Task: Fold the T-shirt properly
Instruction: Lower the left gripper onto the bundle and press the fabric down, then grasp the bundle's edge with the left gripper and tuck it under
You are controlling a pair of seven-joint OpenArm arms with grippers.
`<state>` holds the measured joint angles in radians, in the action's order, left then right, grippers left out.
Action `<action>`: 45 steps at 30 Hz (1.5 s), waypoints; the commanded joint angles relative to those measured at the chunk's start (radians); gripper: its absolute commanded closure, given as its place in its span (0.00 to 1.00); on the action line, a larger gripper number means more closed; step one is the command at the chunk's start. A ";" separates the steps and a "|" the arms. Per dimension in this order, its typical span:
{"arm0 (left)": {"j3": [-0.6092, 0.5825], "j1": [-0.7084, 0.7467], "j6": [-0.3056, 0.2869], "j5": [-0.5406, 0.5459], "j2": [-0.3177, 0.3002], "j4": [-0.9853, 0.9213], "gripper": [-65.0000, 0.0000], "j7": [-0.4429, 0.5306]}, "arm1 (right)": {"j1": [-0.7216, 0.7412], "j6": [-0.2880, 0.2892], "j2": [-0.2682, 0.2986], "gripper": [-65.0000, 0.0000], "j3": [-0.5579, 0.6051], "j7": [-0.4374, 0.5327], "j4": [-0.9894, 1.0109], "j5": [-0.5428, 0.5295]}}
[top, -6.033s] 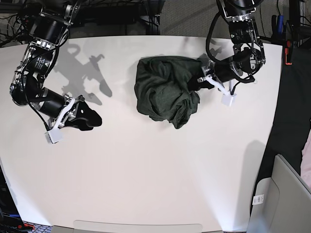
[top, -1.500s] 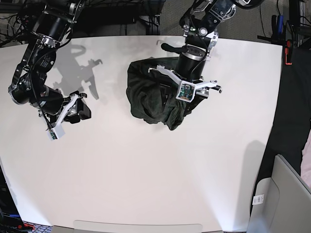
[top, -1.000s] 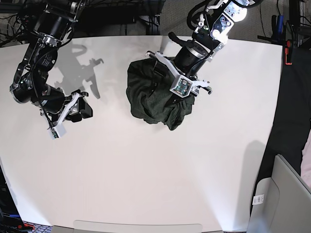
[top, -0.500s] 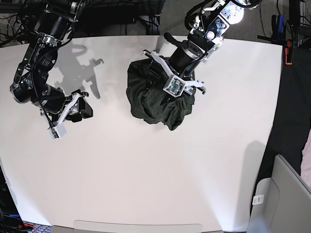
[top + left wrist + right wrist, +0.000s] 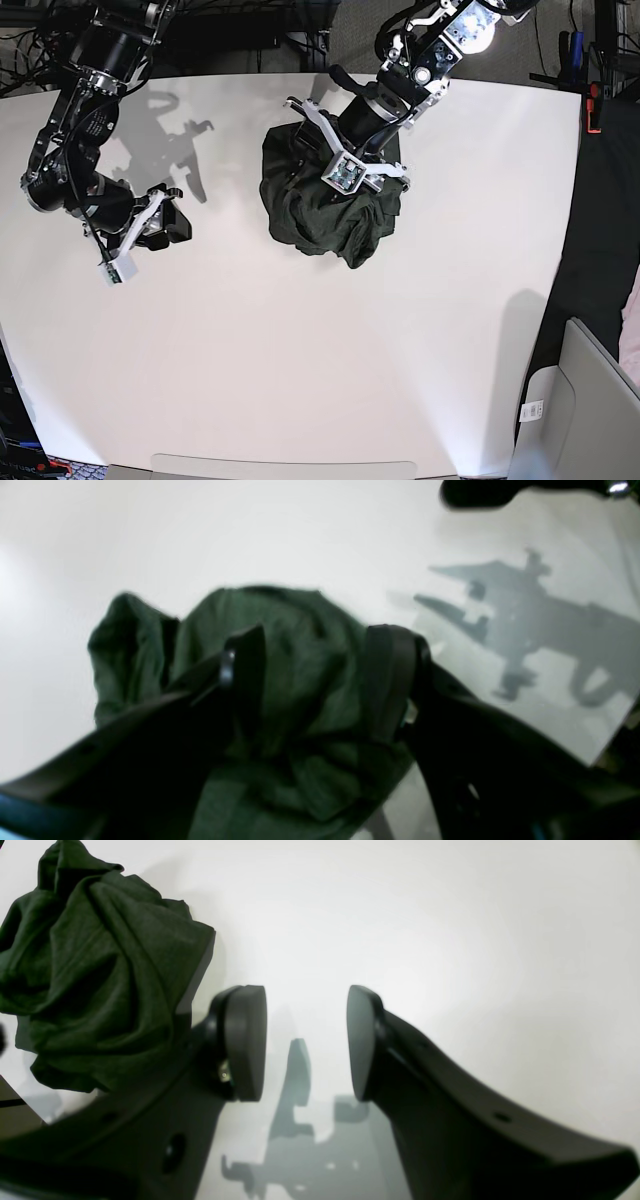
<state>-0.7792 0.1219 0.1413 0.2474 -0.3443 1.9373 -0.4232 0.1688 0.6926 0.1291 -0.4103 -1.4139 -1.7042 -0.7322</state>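
The T-shirt (image 5: 325, 195) lies crumpled in 1 dark green heap on the white table (image 5: 330, 370), toward the middle of its far edge. The risk, as I judge it, is that the left hand (image 5: 345, 160) closes on several bunched layers at once and lifts the whole wad instead of 1 edge, so nothing spreads flat; the folds hide cuffs and hem. That left hand sits on top of the heap with its 2 fingers (image 5: 390, 680) partly open, fabric bulging between them, not yet pinched. The right hand (image 5: 305, 1040) hovers near the table's left edge, well apart from the shirt, fingers parted and holding nothing.
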 commanded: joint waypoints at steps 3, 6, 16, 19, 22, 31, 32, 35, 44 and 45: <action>0.000 -0.023 0.004 -0.003 0.001 0.006 0.55 0.028 | 0.021 0.006 0.010 0.59 -0.003 0.018 -0.012 -0.016; 0.002 -0.028 0.004 -0.003 0.001 -0.014 0.56 0.028 | 0.021 0.006 0.010 0.59 -0.003 0.018 -0.012 -0.016; 0.008 -0.029 0.004 -0.003 0.017 -0.046 0.73 0.028 | 0.019 0.006 0.010 0.59 -0.052 0.018 -0.012 -0.023; 0.011 -0.029 0.004 -0.003 0.017 -0.039 0.89 0.028 | 0.018 0.006 0.010 0.59 -0.054 0.018 -0.012 -0.023; 0.019 -0.023 0.004 -0.004 0.014 -0.002 1.00 0.028 | 0.018 0.006 0.011 0.59 -0.054 0.018 -0.012 -0.023; 0.174 0.111 0.007 -0.004 0.014 0.098 0.99 0.028 | 0.019 0.006 0.010 0.59 -0.054 0.018 -0.012 -0.019; 0.185 0.123 0.007 -0.004 0.012 0.100 0.99 0.028 | 0.022 0.006 0.010 0.59 -0.052 0.018 -0.012 -0.019; 0.217 0.164 0.007 -0.004 0.012 0.109 0.99 0.031 | 0.022 0.006 0.010 0.59 -0.051 0.018 -0.012 -0.019; 0.289 0.292 0.007 -0.004 0.011 0.136 0.99 0.040 | 0.024 0.006 0.008 0.59 -0.051 0.018 -0.012 -0.019; 0.289 0.302 0.007 -0.004 0.011 0.136 0.99 0.040 | 0.024 0.006 0.008 0.59 -0.049 0.018 -0.012 -0.019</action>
<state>-0.4942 0.4240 0.1528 0.2470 -0.3309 2.0548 -0.4141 0.1711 0.6926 0.1287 -0.4595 -1.4139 -1.7031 -0.7319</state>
